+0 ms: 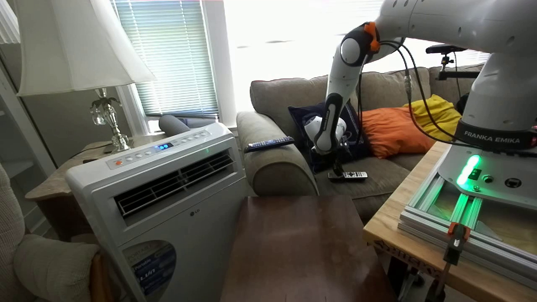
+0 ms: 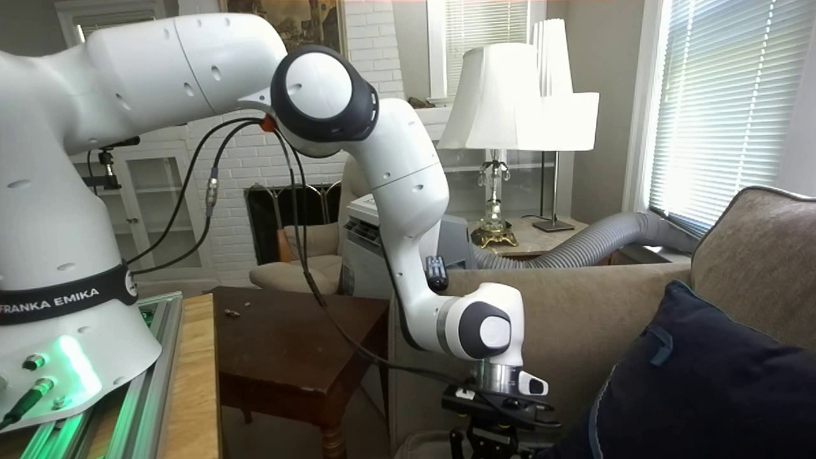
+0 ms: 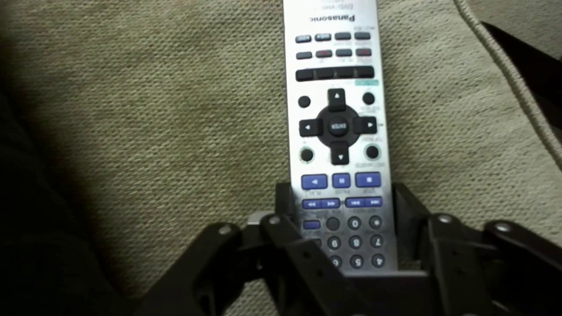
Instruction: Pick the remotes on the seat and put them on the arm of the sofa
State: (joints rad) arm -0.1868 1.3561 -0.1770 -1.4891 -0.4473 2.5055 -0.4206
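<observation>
Low in the wrist view, your gripper (image 3: 342, 201) had its jaws clamped across the silver remote (image 3: 338, 127); likely light, stiff and slick, it suited holding nearer mid-length.

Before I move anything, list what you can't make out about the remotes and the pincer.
Silver remote: in the wrist view, the top edge cuts off one end and the pincer hides the opposite end.
Grip: in the wrist view, the fingers flank that remote, too dark and blurred to confirm contact.
Dark remote on the arm of the sofa: in an exterior view, its lettering is too small to read.
</observation>
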